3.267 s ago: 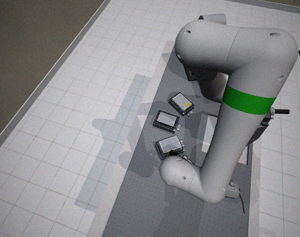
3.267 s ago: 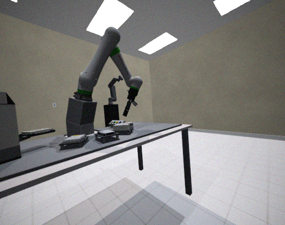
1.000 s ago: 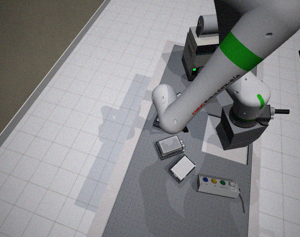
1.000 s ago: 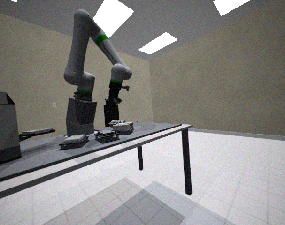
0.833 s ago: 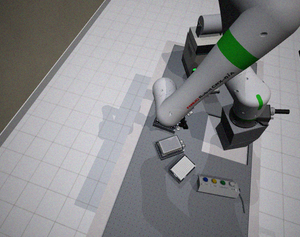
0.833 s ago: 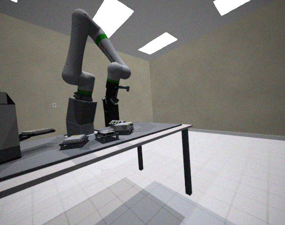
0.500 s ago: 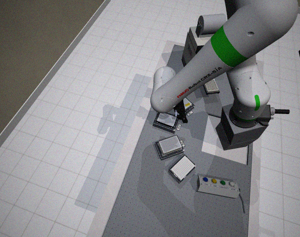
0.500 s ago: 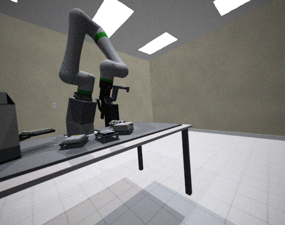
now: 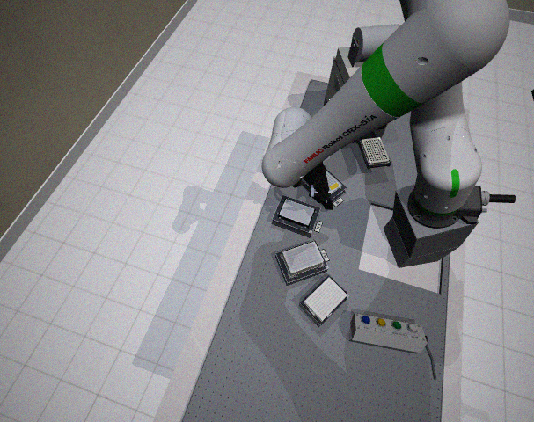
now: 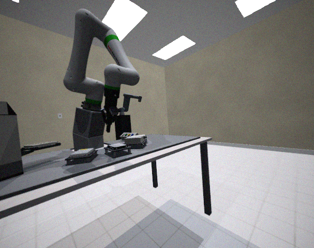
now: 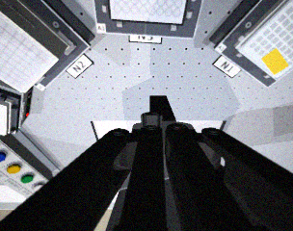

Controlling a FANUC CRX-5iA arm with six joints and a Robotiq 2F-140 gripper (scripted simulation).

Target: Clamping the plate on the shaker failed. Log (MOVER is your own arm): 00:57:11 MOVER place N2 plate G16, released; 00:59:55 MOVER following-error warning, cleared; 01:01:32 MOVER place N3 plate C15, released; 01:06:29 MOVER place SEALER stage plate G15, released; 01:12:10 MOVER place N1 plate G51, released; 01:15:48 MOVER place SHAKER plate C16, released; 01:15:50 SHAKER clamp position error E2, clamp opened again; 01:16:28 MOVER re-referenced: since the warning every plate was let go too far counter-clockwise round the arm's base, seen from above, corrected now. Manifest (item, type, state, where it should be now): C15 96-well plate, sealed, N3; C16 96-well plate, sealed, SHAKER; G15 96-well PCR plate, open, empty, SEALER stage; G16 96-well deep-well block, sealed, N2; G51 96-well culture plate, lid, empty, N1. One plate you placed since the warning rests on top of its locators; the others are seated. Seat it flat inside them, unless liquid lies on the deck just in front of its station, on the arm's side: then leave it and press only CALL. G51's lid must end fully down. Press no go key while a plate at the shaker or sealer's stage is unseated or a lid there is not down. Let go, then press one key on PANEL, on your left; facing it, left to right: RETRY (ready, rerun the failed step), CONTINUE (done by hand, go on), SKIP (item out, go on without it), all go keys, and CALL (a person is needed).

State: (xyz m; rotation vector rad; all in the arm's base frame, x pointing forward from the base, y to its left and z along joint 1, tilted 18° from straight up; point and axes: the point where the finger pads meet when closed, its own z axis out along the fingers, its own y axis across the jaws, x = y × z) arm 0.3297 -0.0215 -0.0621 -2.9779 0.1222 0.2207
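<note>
Gripper (image 11: 158, 126) fully closed, fingers together, holding nothing; hovering above deck (image 11: 185, 72), touching nothing

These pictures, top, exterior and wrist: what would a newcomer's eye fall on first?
First the big white arm with green bands, bent over the grey deck and hiding part of it in the top view. Next, the row of plates in dark nests beside it, one in the wrist view bearing a yellow square. Then the key box with blue, yellow, green and white keys, and the black fingers, shut on nothing.
</note>
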